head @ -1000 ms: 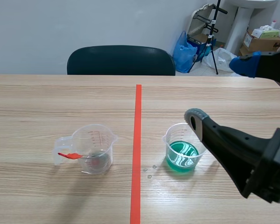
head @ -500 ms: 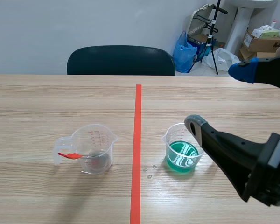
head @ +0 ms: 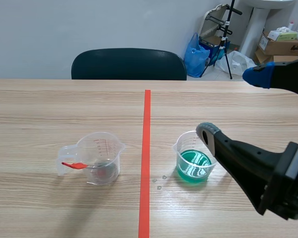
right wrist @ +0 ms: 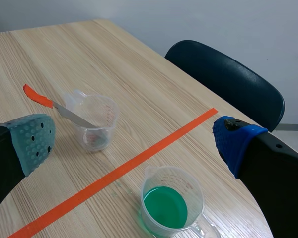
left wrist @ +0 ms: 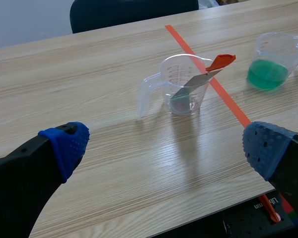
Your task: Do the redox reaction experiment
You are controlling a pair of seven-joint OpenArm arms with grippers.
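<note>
Both spread wide, the right gripper (right wrist: 134, 144) is hovering over the green-liquid measuring cup (right wrist: 196, 188) and the left gripper (left wrist: 166, 146) is facing the clear cup (left wrist: 172, 82) holding a red-handled spatula (left wrist: 201, 77).

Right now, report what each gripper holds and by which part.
Nothing is held. The left gripper and right gripper have open, empty fingers; the clear plastic cup of green liquid and the clear cup holding an orange-handled tool stand free.

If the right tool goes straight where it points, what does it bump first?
Hard to say; in the image the cup of green liquid shows between the open fingers of the right tool, but depth is unclear, and so is what it would bump first, if anything.
</note>
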